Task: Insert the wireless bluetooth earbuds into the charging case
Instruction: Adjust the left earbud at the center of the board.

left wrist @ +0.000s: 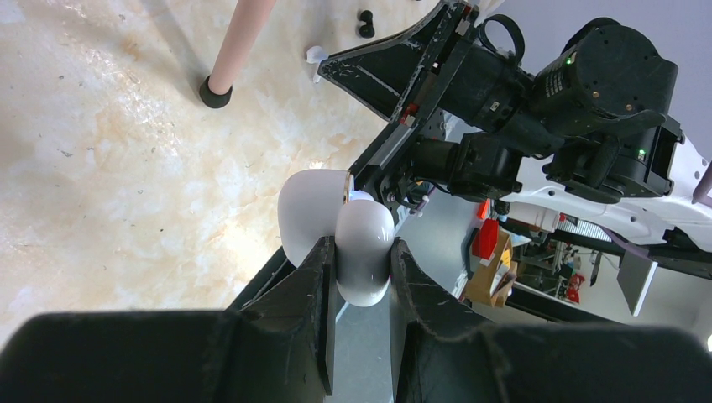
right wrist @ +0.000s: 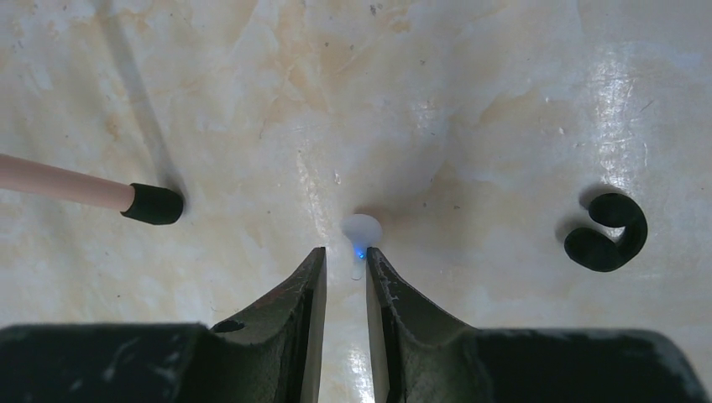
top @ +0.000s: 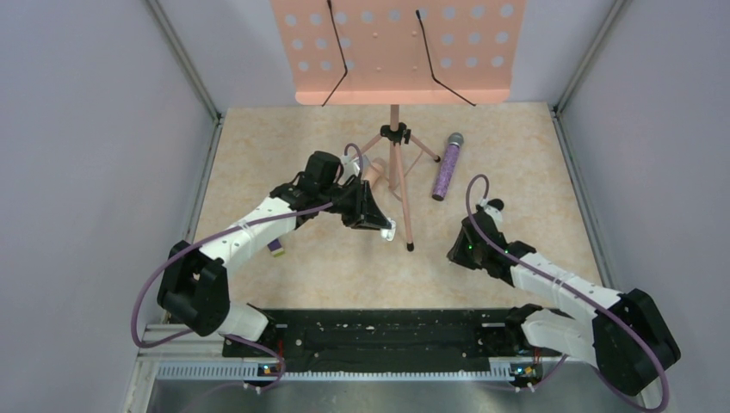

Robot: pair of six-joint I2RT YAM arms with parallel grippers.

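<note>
My left gripper (left wrist: 363, 248) is shut on the charging case (left wrist: 363, 252), which here is glossy white; its lid (left wrist: 306, 214) stands open beside the left finger. In the top view the left gripper (top: 383, 225) holds it above the table near the stand. A tiny white earbud (right wrist: 361, 228) with a blue light lies on the table. Its thin stem sits between the tips of my right gripper (right wrist: 346, 256), close to the right finger, with a gap on the left side. The jaws stand narrowly open. The left wrist view also catches the earbud (left wrist: 316, 55) at the right gripper's tip.
A pink music stand (top: 396, 52) stands at the back; one leg's black foot (right wrist: 155, 204) rests left of the earbud. A black C-shaped piece (right wrist: 606, 232) lies to its right. A purple microphone (top: 448, 165) and a small purple-and-yellow cube (top: 276, 249) lie on the table.
</note>
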